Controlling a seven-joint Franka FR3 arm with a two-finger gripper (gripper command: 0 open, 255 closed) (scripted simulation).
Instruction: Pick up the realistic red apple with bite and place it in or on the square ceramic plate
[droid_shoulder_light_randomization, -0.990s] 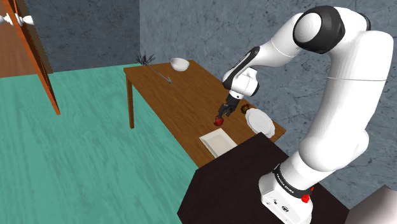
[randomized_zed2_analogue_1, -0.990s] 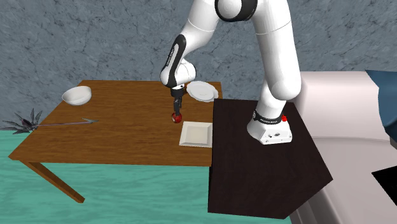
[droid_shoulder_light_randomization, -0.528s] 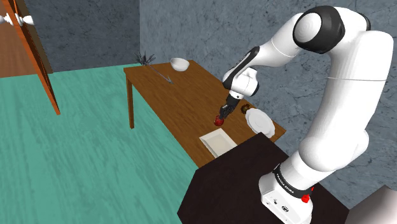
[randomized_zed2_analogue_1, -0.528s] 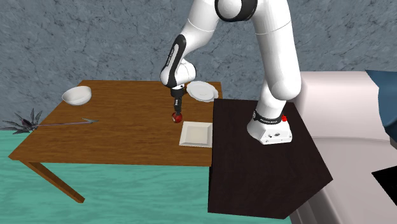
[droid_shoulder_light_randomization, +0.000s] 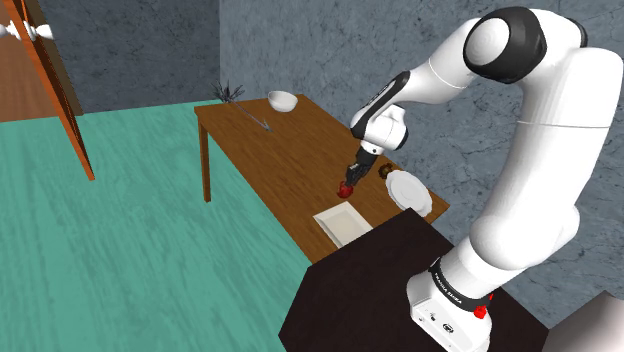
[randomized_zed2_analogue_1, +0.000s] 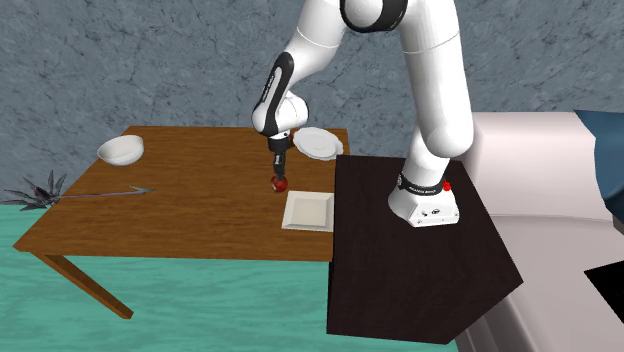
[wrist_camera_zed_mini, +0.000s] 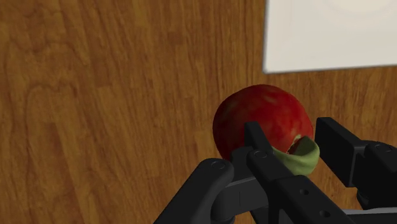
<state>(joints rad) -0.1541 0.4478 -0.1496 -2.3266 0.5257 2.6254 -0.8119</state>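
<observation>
One glossy round apple against grained wooden table.

The wrist view's edge cuts off your square plate, and the end effector hides the lower part of the apple. At the bench's wall-side edge, a dark thing beside the round plate is too small to name.

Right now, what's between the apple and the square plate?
Nothing but bare tabletop lies between the apple and the plate, as the wrist view shows.

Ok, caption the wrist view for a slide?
Gripper at the bitten red apple on the wooden table, white plate beyond.
</observation>
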